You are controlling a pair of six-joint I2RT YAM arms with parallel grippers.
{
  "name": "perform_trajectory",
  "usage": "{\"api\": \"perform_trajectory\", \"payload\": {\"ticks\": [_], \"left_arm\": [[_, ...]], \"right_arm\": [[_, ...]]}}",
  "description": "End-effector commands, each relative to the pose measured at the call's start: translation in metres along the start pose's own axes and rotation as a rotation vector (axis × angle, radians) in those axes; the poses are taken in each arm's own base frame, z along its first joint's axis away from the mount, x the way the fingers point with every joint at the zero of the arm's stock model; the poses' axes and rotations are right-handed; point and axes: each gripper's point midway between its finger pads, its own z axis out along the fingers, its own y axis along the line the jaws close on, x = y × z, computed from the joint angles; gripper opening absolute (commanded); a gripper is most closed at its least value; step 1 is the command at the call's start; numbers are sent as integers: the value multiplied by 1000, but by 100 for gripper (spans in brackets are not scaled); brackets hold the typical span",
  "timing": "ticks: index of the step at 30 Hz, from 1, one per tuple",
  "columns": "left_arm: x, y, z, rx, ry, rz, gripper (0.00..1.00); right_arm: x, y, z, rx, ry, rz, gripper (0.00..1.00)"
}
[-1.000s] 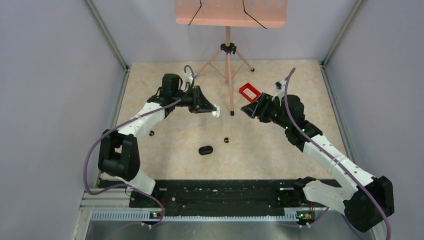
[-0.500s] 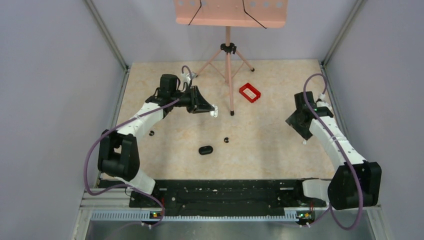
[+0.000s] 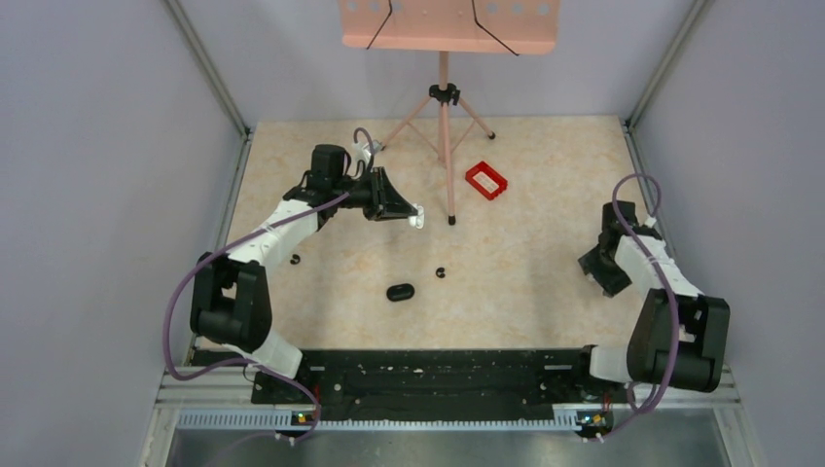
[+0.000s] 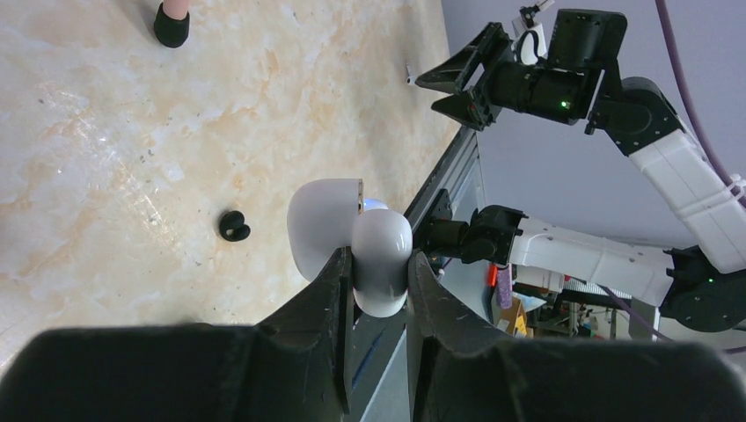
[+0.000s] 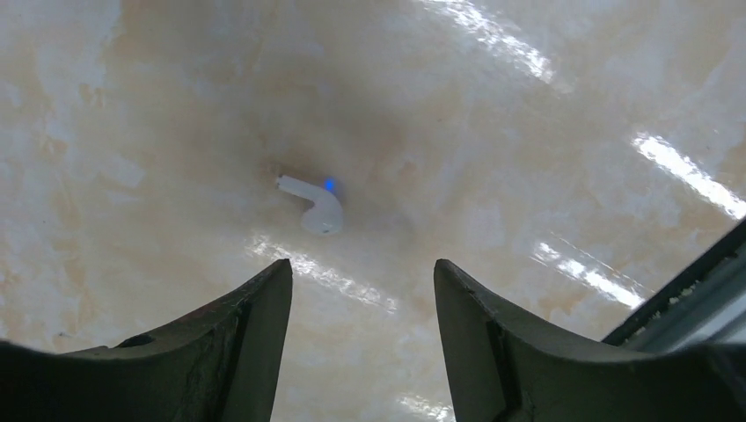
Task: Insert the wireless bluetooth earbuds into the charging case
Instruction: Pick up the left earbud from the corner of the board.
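Note:
The black oval charging case [image 3: 400, 292] lies on the table near the front middle. A tiny black earbud [image 3: 441, 272] [image 4: 233, 226] rests just right of it. My left gripper [image 3: 418, 216] [image 4: 379, 258] hovers above the table's middle, shut on a white hinged case [image 4: 321, 220] whose lid stands open. My right gripper [image 3: 595, 274] [image 5: 362, 268] points down at the table's right side with its jaws open and nothing between them. Just ahead of its fingertips, on the table, lies a white stemmed earbud [image 5: 315, 207] showing a blue light.
A red rectangular frame [image 3: 486, 180] lies at the back right of centre. A pink music stand's tripod [image 3: 445, 126] stands behind the left gripper, one foot [image 4: 171, 26] close by. Another small black piece [image 3: 295, 259] lies at the left. A metal rail [image 5: 695, 281] borders the right side.
The right arm has swung from beside the red frame to the table's right edge and come down over the white earbud, jaws narrowing slightly. The left arm has not moved.

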Motion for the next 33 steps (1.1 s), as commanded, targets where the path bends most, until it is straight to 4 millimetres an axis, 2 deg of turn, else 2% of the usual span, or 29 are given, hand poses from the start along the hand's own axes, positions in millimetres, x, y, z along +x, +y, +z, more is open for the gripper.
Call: {"api": "perform_trajectory", "payload": {"ticks": [1, 7, 18, 24, 29, 33], "left_arm": [[-4, -6, -1, 31, -13, 39, 0], [-4, -6, -1, 31, -11, 42, 0], [-2, -6, -2, 45, -10, 40, 0], [1, -8, -2, 54, 1, 41, 0], [2, -6, -1, 54, 4, 36, 0], [2, -2, 0, 43, 5, 33, 0]], "right_arm": [[-16, 28, 12, -85, -31, -27, 59], [-8, 31, 26, -73, 5, -25, 48], [-4, 18, 37, -29, -13, -12, 41], [-7, 18, 39, -33, -23, -32, 24], [-5, 22, 36, -58, -11, -44, 3], [-1, 27, 28, -109, 12, -75, 0]]}}
